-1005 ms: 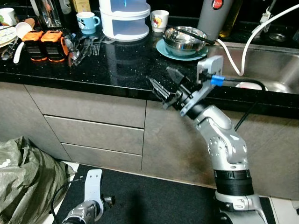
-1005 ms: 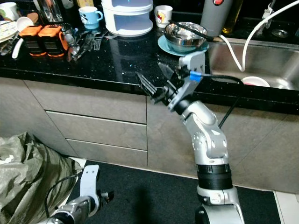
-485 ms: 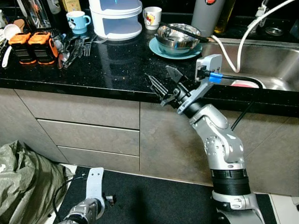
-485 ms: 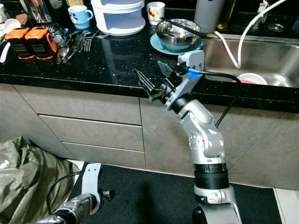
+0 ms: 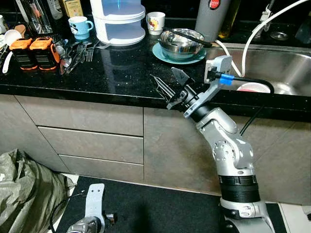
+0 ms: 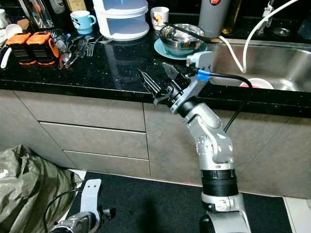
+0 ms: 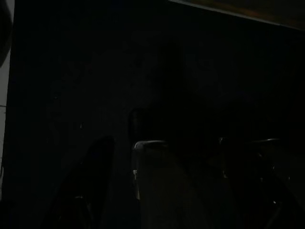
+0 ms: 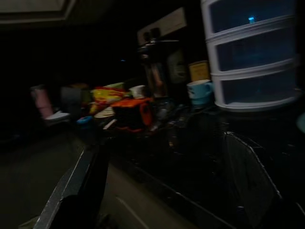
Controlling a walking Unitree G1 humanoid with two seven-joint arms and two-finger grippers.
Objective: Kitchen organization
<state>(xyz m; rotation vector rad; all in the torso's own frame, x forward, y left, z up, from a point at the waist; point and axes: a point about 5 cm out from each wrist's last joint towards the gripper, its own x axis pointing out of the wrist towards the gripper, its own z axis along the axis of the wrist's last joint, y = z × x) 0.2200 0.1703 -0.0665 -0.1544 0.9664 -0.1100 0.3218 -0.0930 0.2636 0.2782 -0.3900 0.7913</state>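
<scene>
Black granite counter (image 5: 121,73) edges steel sink (image 5: 286,68), grey drawers (image 5: 92,141) below.

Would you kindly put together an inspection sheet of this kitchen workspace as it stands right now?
Surface: black counter, glossy, with a steel sink at its right end.
Job's things: steel bowl on a teal plate; blue mug; white mug; loose cutlery; white tiered container.
Clutter: two orange-and-black packs; grey flask.
Grippers: right gripper open, raised at the counter's front edge, holding nothing; left gripper hangs low near the floor.
Cables: black cable on the right wrist; white hose into the sink.
Surroundings: grey drawers; green bag on the floor.
</scene>
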